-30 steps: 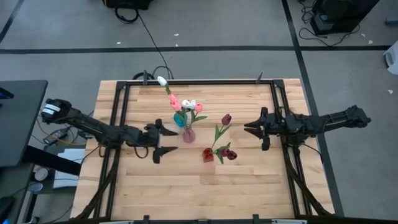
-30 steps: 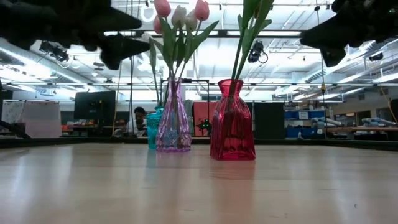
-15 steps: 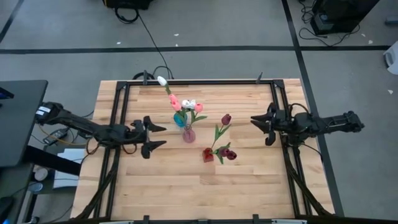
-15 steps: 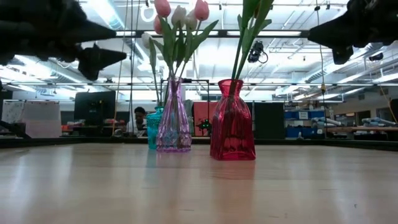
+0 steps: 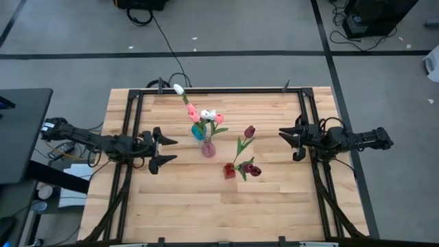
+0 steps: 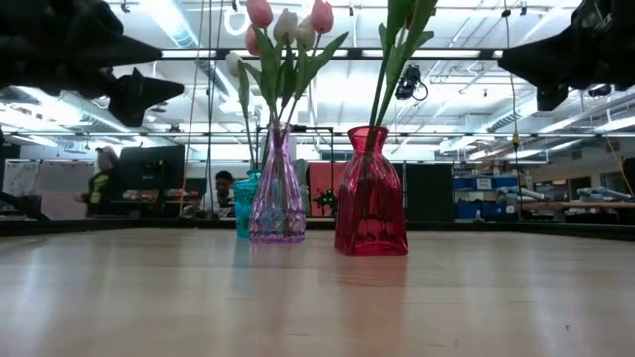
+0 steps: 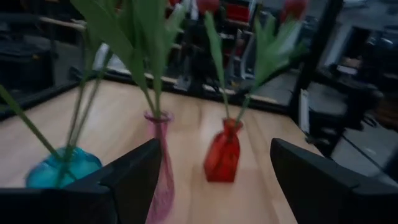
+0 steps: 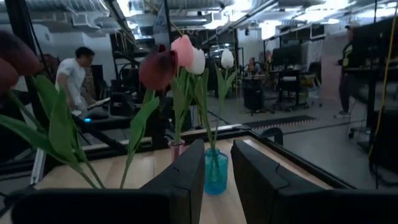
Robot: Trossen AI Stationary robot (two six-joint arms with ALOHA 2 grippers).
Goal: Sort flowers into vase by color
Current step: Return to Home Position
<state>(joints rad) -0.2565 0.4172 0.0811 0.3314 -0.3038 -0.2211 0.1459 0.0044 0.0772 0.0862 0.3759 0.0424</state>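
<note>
left tool [image 5: 170, 150]: open, empty, in the air over the left part of the bench [image 5: 274, 206], pointing at the vases, well apart from them
right tool [image 5: 288, 144]: open, empty, in the air by the right rail, facing the vases
red vase [image 5: 229, 171]: mid-bench, upright, holds the maroon tulips [image 5: 250, 130]
pink vase [image 5: 208, 149]: near the red one toward the back left, not touching, holds the pink tulips [image 6: 320, 15]
teal vase [image 5: 199, 130]: just behind the pink vase, long white tulip [image 5: 178, 89] leans out of it
two other white heads: among the pink ones, can't tell which vase
</note>
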